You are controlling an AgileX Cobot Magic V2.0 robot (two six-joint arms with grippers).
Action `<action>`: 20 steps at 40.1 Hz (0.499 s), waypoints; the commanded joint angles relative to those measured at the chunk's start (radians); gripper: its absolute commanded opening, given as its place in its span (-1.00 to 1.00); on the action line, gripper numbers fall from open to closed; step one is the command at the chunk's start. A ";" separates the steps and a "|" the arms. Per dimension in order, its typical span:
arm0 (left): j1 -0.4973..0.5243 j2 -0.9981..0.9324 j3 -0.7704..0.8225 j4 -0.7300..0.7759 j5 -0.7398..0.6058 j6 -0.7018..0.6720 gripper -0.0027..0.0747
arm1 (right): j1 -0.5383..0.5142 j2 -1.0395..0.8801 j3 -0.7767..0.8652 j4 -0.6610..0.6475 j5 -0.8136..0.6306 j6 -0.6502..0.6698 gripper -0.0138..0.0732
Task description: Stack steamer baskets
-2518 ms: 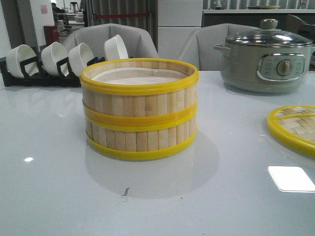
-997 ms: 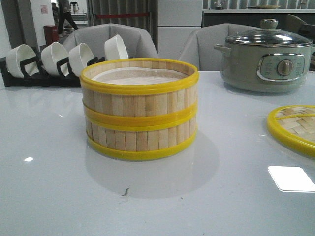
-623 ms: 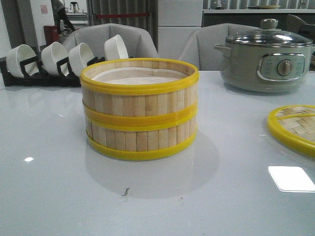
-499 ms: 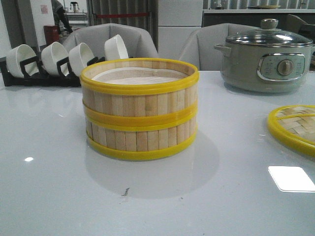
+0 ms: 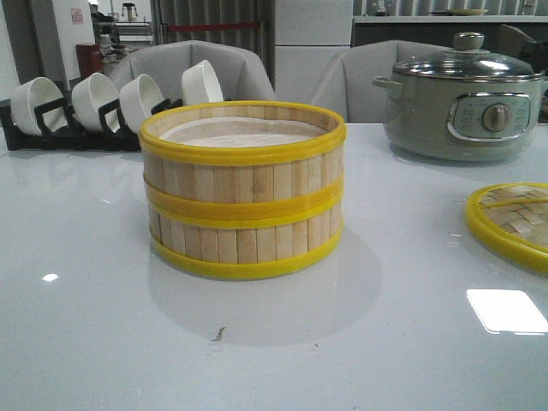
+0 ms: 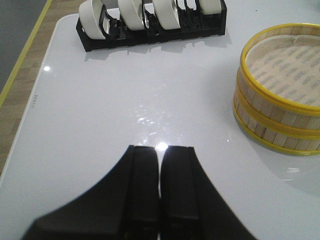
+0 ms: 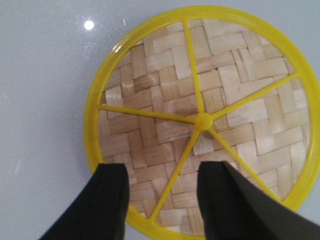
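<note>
On glossy white table (image 5: 103, 342), stacked baskets (image 5: 242, 188)

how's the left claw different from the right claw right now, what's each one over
The left claw has its black fingers pressed together, shut on nothing; the right claw is open with a clear gap. The left one hangs over bare white table, beside the stacked yellow-rimmed bamboo steamer baskets; the right one hangs over the woven yellow-rimmed bamboo lid. Both hold nothing.
</note>
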 commanded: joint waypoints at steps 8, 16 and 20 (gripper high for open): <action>-0.007 -0.001 -0.026 0.018 -0.072 -0.013 -0.69 | -0.009 0.036 -0.057 -0.069 -0.041 -0.003 0.21; -0.007 -0.001 -0.026 0.018 -0.072 -0.013 -0.69 | -0.009 0.039 -0.057 -0.070 -0.059 -0.003 -0.09; -0.007 -0.001 -0.026 0.018 -0.072 -0.013 -0.69 | -0.009 0.039 -0.057 -0.070 -0.045 -0.003 -0.10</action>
